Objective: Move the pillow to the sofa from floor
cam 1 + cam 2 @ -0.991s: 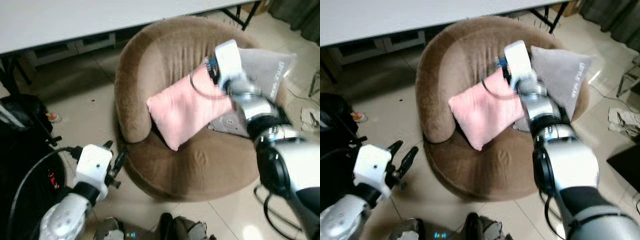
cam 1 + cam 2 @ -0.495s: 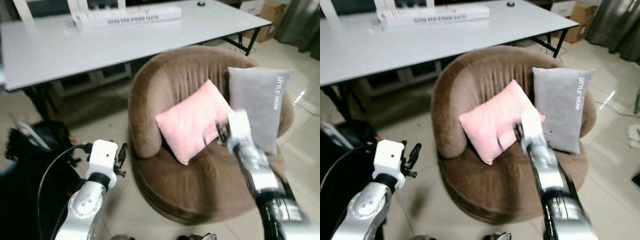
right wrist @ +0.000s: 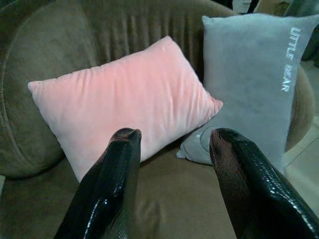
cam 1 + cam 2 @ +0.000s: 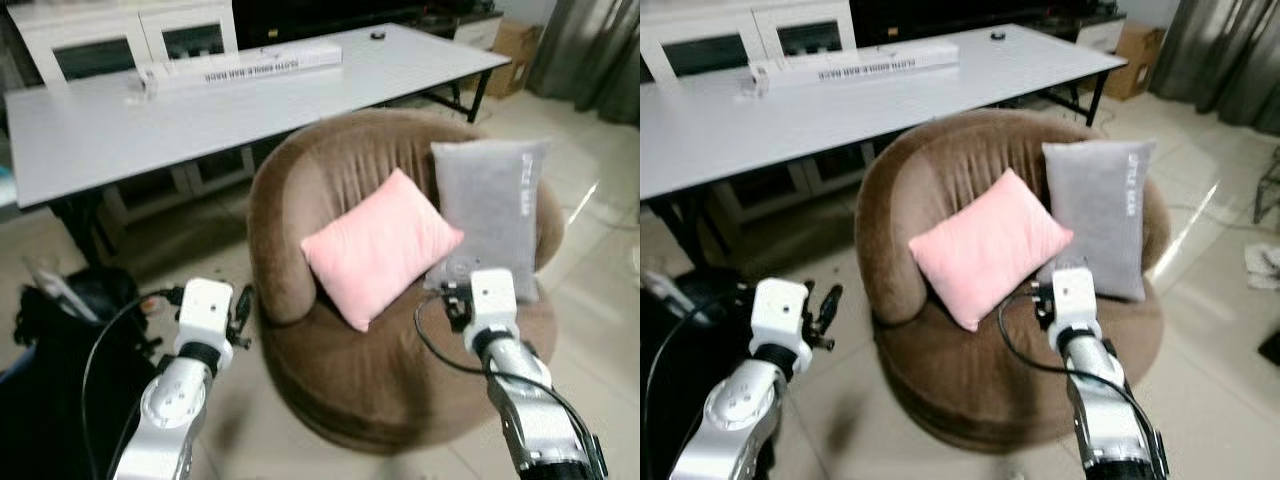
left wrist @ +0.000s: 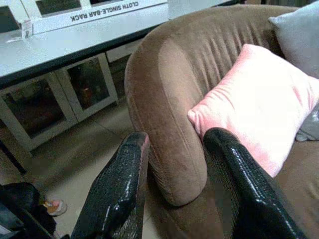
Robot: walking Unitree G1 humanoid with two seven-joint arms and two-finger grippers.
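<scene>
Now pink pillow (soft, plump) leans on brown sofa; right hand spread, empty

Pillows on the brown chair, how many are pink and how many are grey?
Pink pillow: 1
Grey pillow: 1
Total: 2 pillows, both leaning on the back of the brown sofa chair.

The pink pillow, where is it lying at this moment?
In the left eye view the pink pillow rests tilted on the brown sofa, leaning on its backrest, with the grey pillow standing beside it on the robot's right.
</scene>
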